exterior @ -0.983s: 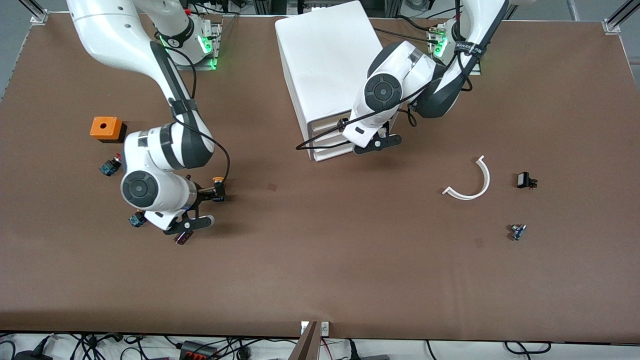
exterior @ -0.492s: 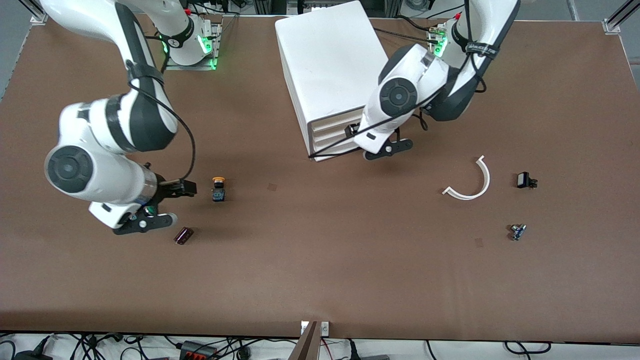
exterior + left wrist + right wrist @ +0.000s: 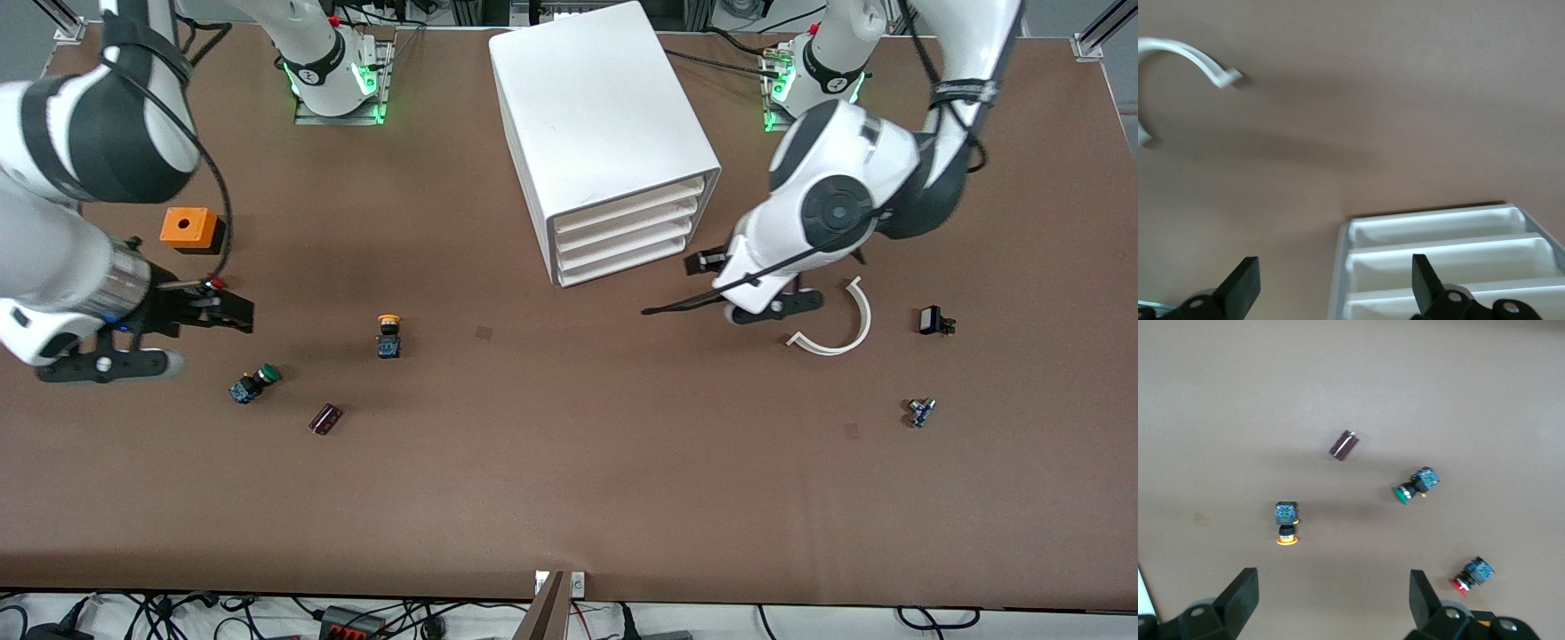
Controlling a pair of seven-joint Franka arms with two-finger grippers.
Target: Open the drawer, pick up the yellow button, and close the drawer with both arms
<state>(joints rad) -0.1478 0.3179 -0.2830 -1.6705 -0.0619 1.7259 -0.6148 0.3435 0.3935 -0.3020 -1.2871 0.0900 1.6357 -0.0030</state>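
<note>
While cables edge it, the brown table [image 3: 569,498] bears the button [image 3: 388,336].

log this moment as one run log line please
drawer: closed | button: on table, free | left gripper: open, over table beside cabinet | right gripper: open, over red-capped button
</note>
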